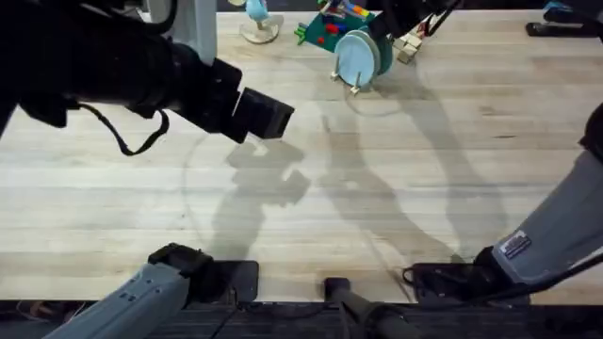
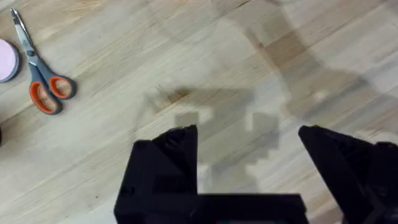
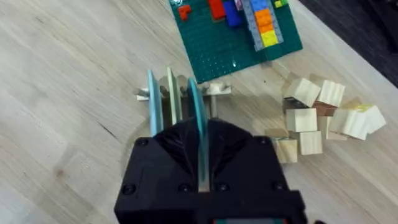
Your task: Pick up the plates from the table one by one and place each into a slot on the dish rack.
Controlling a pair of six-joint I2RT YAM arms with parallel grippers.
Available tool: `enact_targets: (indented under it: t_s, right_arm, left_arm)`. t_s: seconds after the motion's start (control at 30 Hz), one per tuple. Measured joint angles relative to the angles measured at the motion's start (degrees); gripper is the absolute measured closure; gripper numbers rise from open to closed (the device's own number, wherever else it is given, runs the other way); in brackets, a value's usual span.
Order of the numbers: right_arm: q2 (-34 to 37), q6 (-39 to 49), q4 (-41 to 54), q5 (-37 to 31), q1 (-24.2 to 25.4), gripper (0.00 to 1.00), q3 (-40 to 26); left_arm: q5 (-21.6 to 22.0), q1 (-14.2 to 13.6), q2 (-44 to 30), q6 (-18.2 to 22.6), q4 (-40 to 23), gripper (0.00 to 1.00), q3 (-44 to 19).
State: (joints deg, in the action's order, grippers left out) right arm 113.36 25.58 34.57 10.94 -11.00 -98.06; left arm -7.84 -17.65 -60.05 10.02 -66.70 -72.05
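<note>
Near the far edge of the table (image 1: 396, 188), right of its middle, the dish rack (image 3: 214, 90) of pale wood stands just in front of a green toy-block board (image 3: 233, 37); three plates stand on edge in it, the pale blue plate (image 3: 151, 102) in one slot, a pale green plate in the next and the turquoise plate (image 3: 199, 124) in the slot after that, upright and parallel with pegs between them. In the overhead view the pale blue plate (image 1: 356, 56) faces the camera and hides most of the others. The right gripper (image 3: 202, 180) sits directly over the rack; the turquoise plate's upper edge runs between its fingers, which are closed on it (the pads themselves are hidden under the black body). A cluster of small wooden cubes (image 3: 323, 115) lies on the table just beside the rack and the board. The left gripper (image 2: 249, 158) hangs above bare planks in the table's middle left part, its two black fingers (image 2: 171, 152) spread wide with nothing between them; a pair of orange-handled scissors (image 2: 43, 81) lies flat on the wood well apart from it.
</note>
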Motion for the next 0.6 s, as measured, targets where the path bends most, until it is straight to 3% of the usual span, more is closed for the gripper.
enact_targets:
  t_s: [0.33,0.5,0.6]
  right_arm:
    - [0.0,0.0,0.0,0.0,0.0,0.848,0.0]
    - [0.0,0.0,0.0,0.0,0.0,0.747,-0.1]
    - [0.0,0.0,0.1,0.0,0.0,0.619,-0.2]
  left_arm:
    - [0.0,0.0,0.0,0.0,0.0,0.007,0.0]
    - [0.0,0.0,0.0,0.0,0.0,0.007,0.0]
    - [0.0,0.0,0.0,0.0,0.0,0.007,0.0]
